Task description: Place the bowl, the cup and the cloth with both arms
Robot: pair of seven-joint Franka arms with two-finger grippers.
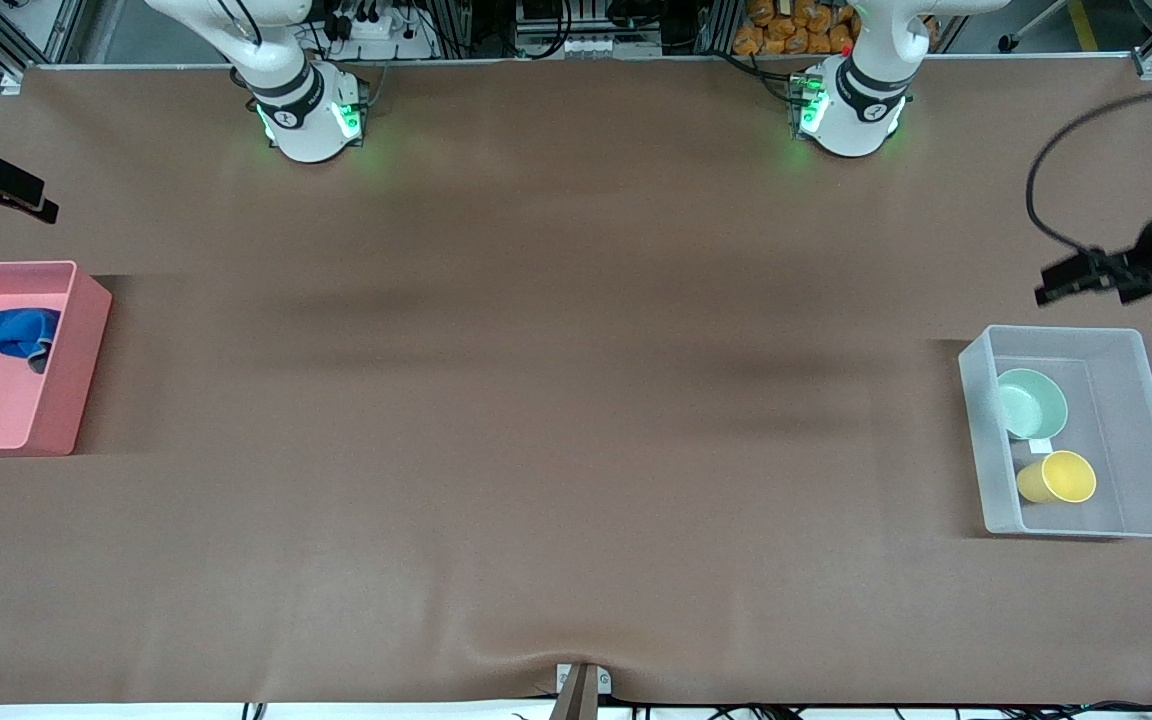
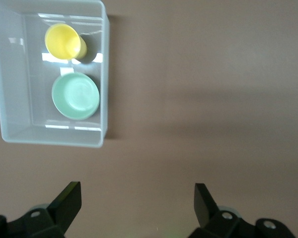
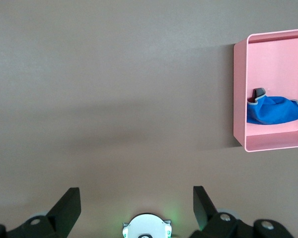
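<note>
Front view: a wide brown desk (image 1: 556,400) with a pink bin (image 1: 56,400) at the right arm's end and a clear bin (image 1: 1151,440) at the left arm's end. The cloth (image 1: 16,330) lies bunched in the pink bin, in the part farther from the front camera. The bowl (image 1: 1031,402) and the cup (image 1: 1058,478) sit in the clear bin; the cup stands upright, nearer to the front camera than the bowl, just beside it.

Up in the air at the desk's edge, high above the clear bin's rim, hangs the left end effector (image 1: 1086,275), empty, and its wrist view shows the two fingers (image 2: 67,201) spread wide over bare desk, with the clear bin, bowl (image 2: 75,96) and cup (image 2: 63,41) farther off. The right end effector (image 1: 11,190) is over the desk's edge above the pink bin, also empty, fingers (image 3: 67,203) spread wide; its wrist view shows the cloth (image 3: 274,110) in the pink bin (image 3: 241,94).
</note>
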